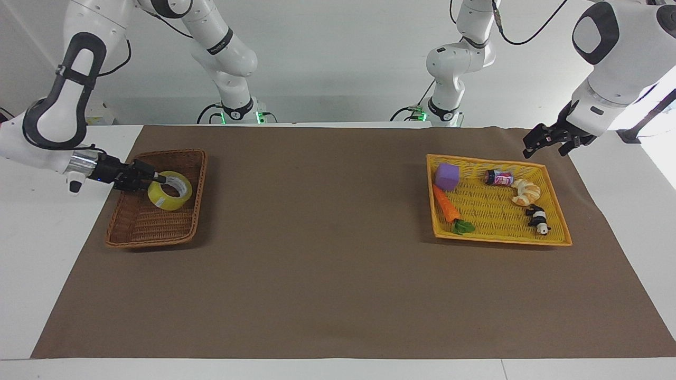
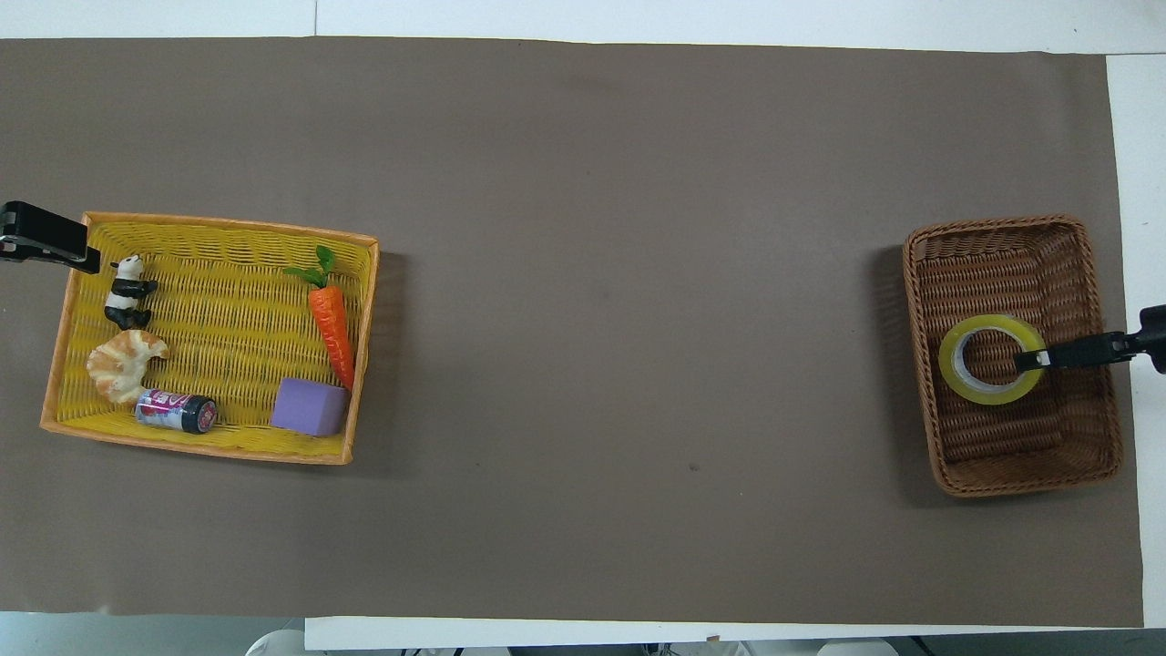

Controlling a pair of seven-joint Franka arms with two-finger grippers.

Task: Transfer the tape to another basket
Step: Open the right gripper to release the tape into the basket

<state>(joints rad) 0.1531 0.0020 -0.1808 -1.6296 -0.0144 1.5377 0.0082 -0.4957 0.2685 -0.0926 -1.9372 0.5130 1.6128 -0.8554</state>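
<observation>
The tape, a yellow translucent roll, sits tilted inside the brown wicker basket at the right arm's end of the table. My right gripper reaches in over the basket's outer rim and is half open at the roll's wall. In the overhead view its tip lies on the tape's ring within the basket. I cannot tell whether the roll rests on the basket floor. My left gripper hovers over the corner of the yellow tray and shows at the edge of the overhead view.
A bright yellow flat tray at the left arm's end holds a purple block, a carrot, a can, a croissant and a panda figure. Brown cloth covers the table.
</observation>
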